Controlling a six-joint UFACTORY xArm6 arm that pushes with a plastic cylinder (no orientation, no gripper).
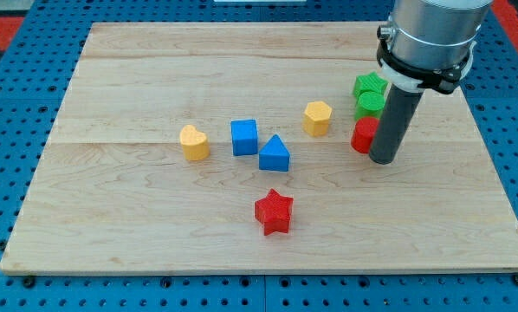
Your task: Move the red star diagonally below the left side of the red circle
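The red star (274, 211) lies on the wooden board (138, 217) at the lower middle of the view. The red circle (363, 135) stands at the view's right, up and to the right of the star. My tip (383, 159) rests on the board just right of the red circle, touching or almost touching it; the rod hides the circle's right side. The star is far from my tip, down and to the left.
A green star (371, 85) and a green circle (369, 105) stand just above the red circle. A yellow hexagon (318, 118), a blue triangle (275, 154), a blue cube (244, 137) and a yellow heart (193, 143) lie across the middle.
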